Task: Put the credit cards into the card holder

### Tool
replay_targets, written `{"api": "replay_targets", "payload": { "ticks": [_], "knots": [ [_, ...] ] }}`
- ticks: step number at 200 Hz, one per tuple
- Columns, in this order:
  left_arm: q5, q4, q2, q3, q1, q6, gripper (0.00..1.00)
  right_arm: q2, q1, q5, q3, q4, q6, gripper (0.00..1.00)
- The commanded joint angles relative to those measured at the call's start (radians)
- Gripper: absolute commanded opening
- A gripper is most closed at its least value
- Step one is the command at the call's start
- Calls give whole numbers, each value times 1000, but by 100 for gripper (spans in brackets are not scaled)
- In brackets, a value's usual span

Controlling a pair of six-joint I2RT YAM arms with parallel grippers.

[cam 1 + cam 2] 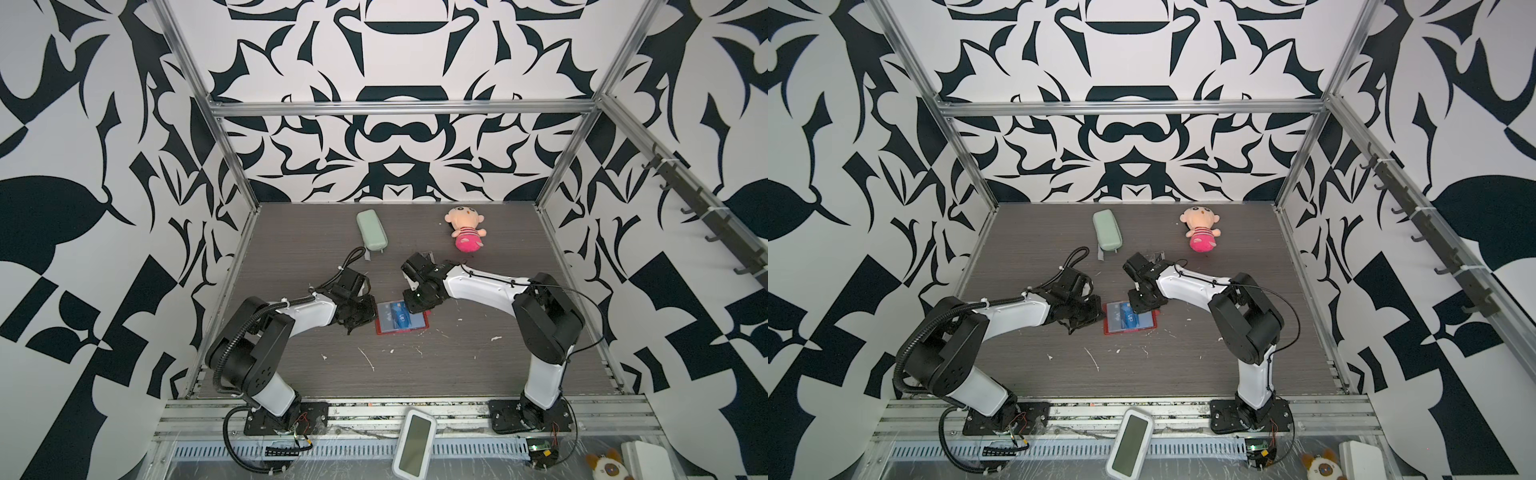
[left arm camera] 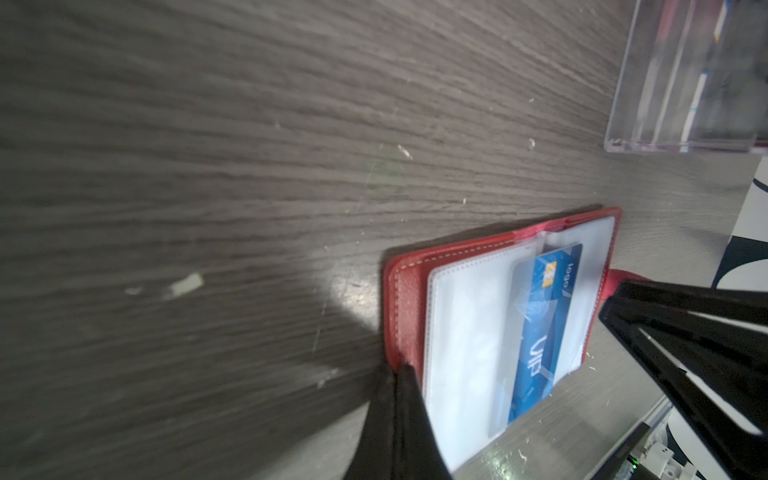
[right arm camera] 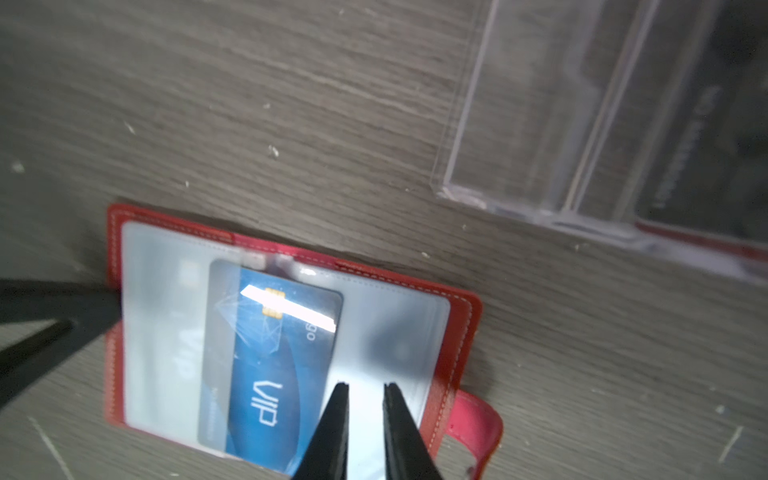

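Top views: the red card holder [image 1: 419, 322] lies open mid table [image 1: 478, 365]. Left wrist: my left gripper [image 2: 399, 370] has its fingers pressed together at the holder's edge. Right wrist: the blue card [image 3: 270, 365] says "VIP" and sits half under a sleeve [image 3: 166, 299]. My right gripper [image 3: 365, 390] has its fingers slightly apart, empty.

Green case [image 1: 372, 231]; pink doll [image 1: 464, 231]; acrylic box [image 3: 540, 116]

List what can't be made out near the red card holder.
- Clear acrylic box: contents blurred, cropped by frame edge in right wrist view; right arm mostly covers it in both top views.
- Small print on blue VIP plastic card: blurred under glare, right wrist view.
- Left end effector tips: hidden under its wrist in both top views.
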Motion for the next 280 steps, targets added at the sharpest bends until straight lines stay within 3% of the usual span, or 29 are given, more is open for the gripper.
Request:
{"api": "replay_targets", "payload": {
  "ticks": [1,44,107,224,280],
  "knots": [
    [-12,-66,29,-18,1,2,0,20,13,37,43,-48,-8,14],
    [-7,-65,32,-15,1,3,0,59,24,13,70,-69,-16,9],
    [-1,-60,39,-13,1,2,0,86,27,-142,66,-13,-20,7],
    [8,-60,42,-4,0,2,0,78,27,-326,41,78,-12,5],
    [7,-112,27,42,0,51,0,-29,13,-194,-20,119,12,6]
  ]
}}
